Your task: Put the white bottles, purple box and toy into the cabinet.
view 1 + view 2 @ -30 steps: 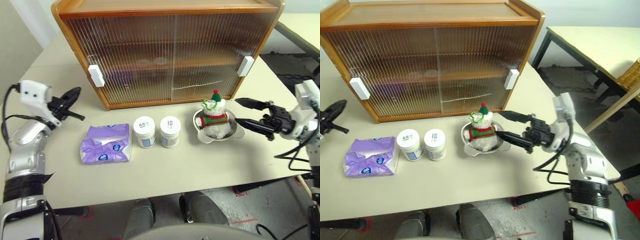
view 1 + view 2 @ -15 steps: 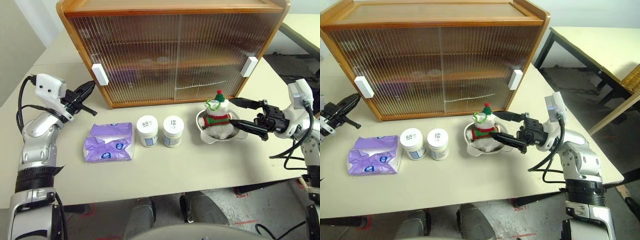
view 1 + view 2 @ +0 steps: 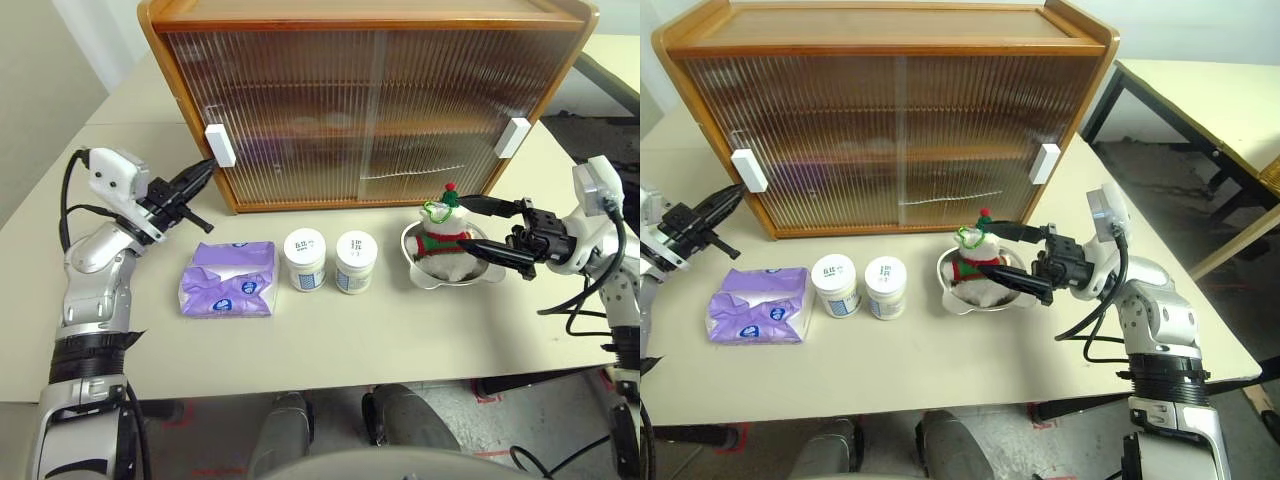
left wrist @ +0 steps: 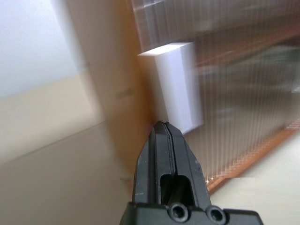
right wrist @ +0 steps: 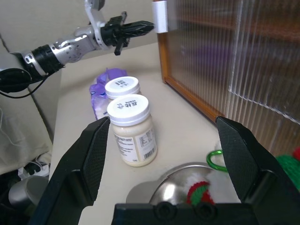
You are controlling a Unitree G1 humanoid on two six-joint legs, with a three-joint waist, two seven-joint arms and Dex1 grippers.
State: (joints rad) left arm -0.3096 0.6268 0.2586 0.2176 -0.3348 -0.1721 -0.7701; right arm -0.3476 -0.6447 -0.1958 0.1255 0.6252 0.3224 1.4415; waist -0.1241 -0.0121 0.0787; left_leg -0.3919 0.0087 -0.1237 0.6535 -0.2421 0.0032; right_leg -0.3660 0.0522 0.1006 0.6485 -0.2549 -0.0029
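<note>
Left hand (image 3: 205,170), pinched shut and empty, has swung in to the cabinet's (image 3: 370,100) left white handle (image 3: 220,146); I judge the door comes first. Right hand (image 3: 480,228) gapes wide around the toy (image 3: 441,236). White bottles (image 3: 330,261) and purple box (image 3: 229,293) wait before the cabinet.
</note>
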